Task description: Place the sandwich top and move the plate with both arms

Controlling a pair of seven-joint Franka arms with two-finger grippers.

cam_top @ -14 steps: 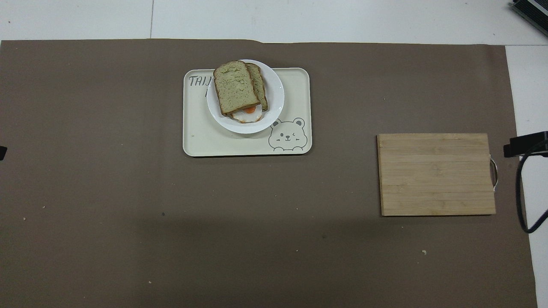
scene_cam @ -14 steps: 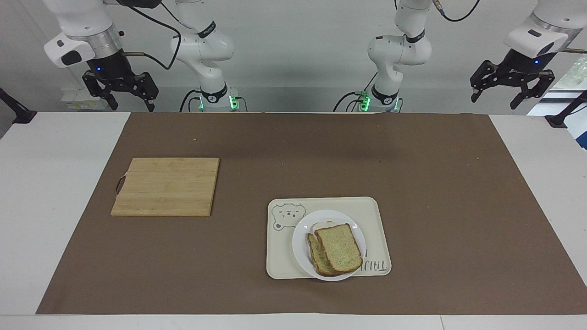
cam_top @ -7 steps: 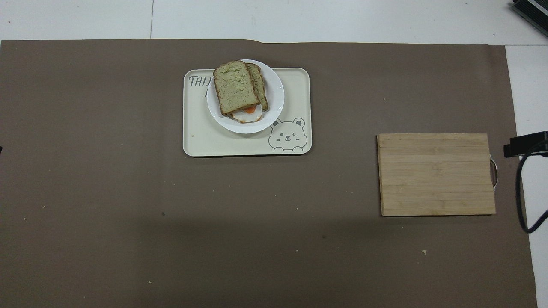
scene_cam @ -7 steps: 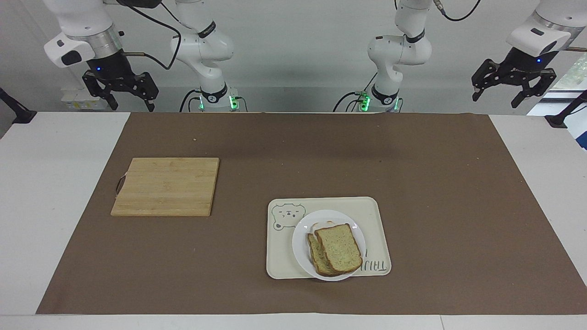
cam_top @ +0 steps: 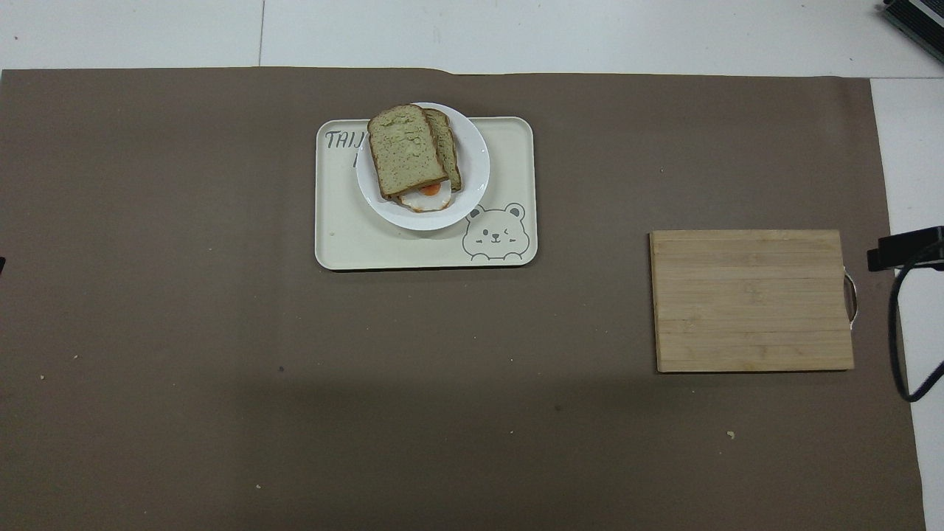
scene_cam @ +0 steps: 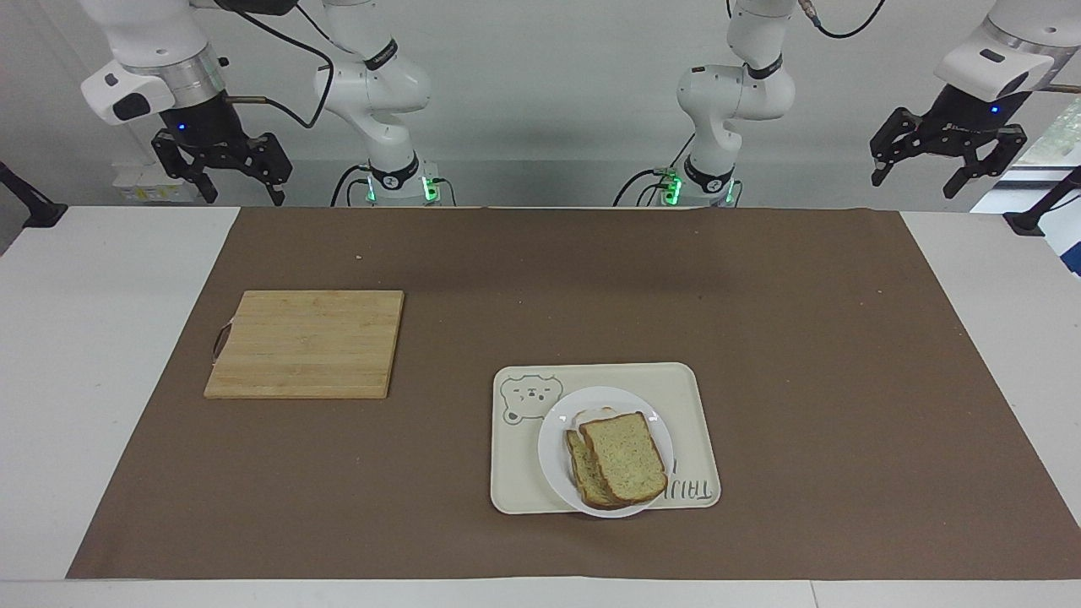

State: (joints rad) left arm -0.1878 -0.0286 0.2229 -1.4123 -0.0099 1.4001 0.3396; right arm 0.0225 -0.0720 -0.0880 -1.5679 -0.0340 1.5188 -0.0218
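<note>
The sandwich top, a speckled slice with brown crust, lies on a second slice and a fried egg on the white plate. The plate rests on a cream tray with a bear drawing. My right gripper hangs open, high over the robots' edge of the table at the right arm's end. My left gripper hangs open, high at the left arm's end. Both are empty and well apart from the plate. The tip of my left gripper shows at the left edge of the overhead view.
A wooden cutting board lies on the brown mat toward the right arm's end, nearer to the robots than the tray. Black clamps and a cable sit at the table's ends.
My left gripper has risen a little and drifted slightly, staying open. The right gripper, the sandwich and the plate have not moved.
</note>
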